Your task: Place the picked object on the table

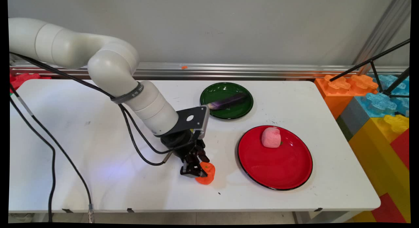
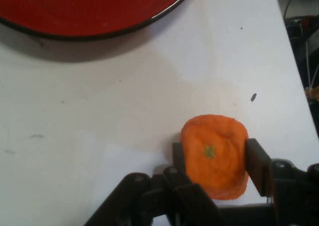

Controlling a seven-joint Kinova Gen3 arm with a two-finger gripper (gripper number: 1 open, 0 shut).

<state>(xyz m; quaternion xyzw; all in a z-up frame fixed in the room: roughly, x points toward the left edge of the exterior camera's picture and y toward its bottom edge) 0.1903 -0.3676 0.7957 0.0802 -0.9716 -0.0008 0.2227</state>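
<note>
Near the counter's (image 1: pixel 98 149) front edge, I had the hand (image 1: pixel 196 167) clenched on the orange toy fruit (image 2: pixel 215 161), fingers (image 2: pixel 256 165) against both its sides, fruit low at the counter. Red plate (image 1: pixel 278 165) with pink toy (image 1: pixel 271 137) sat just beside.

The white arm (image 1: pixel 108 70) is reaching in from the upper left, bending at a rounded elbow and sloping down toward the near middle of the table (image 1: pixel 98 175). Black cables (image 1: pixel 134 139) are hanging off its forearm and looping under the wrist. The black gripper (image 1: pixel 199 170) is pointing steeply down, low at the tabletop. In the hand view its two fingers (image 2: pixel 256 164) are standing either side of an orange toy fruit (image 2: pixel 214 161), pressing against its flanks and gripping it.
</note>
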